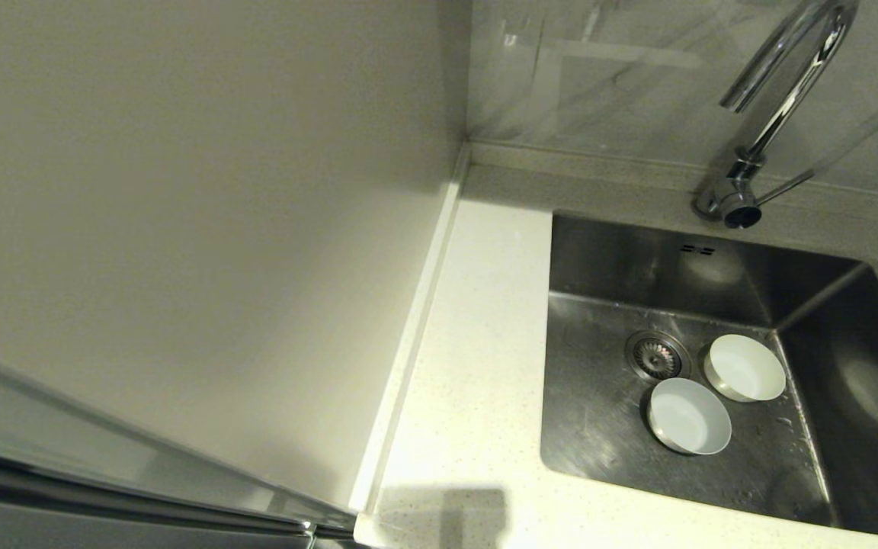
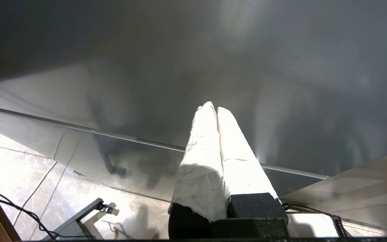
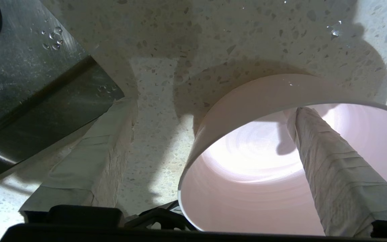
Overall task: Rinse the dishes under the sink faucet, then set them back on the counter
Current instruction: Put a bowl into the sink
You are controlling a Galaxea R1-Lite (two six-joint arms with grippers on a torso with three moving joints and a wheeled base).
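Scanning from the left, I see the cream wall panel, then a bare strip of speckled counter running up to the sink edge. On the basin floor the pale blue bowl and white bowl sit touching beside the drain strainer, the chrome faucet above. My left gripper hangs closed over floor tiles. My right gripper stands wide open astride the pink bowl wall on the counter: one finger inside, the other outside by the sink edge.

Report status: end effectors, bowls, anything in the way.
Right end effector open, straddling pink bowl wall on the counter. Left end effector shut, parked. White bowl and blue bowl in sink. Nothing blocking.
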